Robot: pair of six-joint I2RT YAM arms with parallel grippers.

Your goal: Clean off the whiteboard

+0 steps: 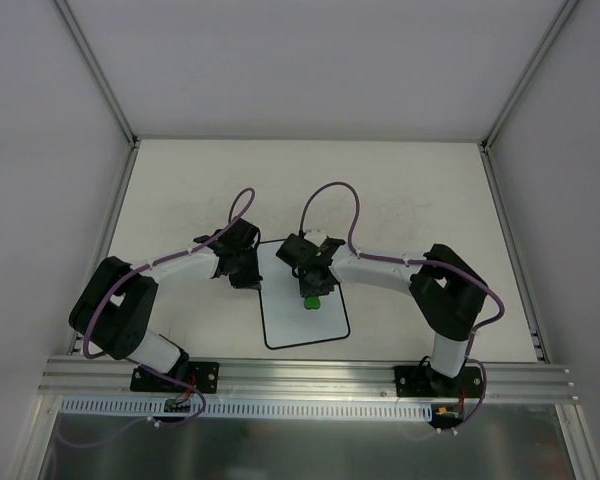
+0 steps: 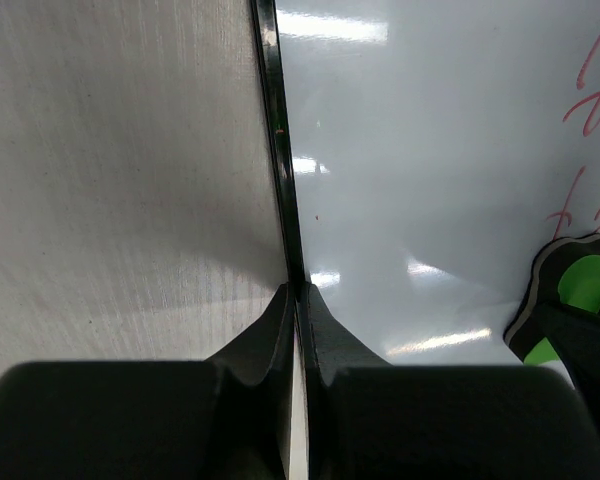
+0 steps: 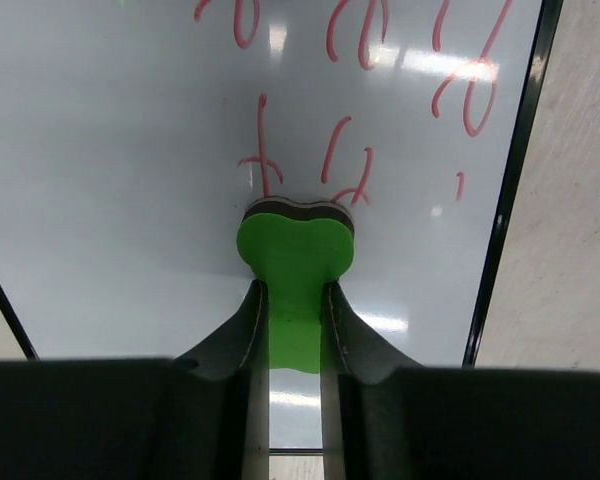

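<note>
The whiteboard (image 1: 300, 328) lies flat on the table between my arms, white with a thin black border. Red scribbles (image 3: 350, 150) cover its far part; the near part (image 3: 110, 170) is blank. My right gripper (image 3: 295, 290) is shut on the green eraser (image 3: 295, 250), whose dark felt edge presses on the board just below the scribbles. In the top view the eraser (image 1: 312, 300) sits mid-board. My left gripper (image 2: 298, 292) is shut on the board's black left border (image 2: 280, 150). The eraser (image 2: 578, 285) also shows at the right of the left wrist view.
The cream tabletop (image 1: 410, 200) surrounds the board. Grey enclosure walls with aluminium posts (image 1: 98, 75) stand on three sides. An aluminium rail (image 1: 310, 375) runs along the near edge by the arm bases. Purple cables (image 1: 330, 190) loop above both wrists.
</note>
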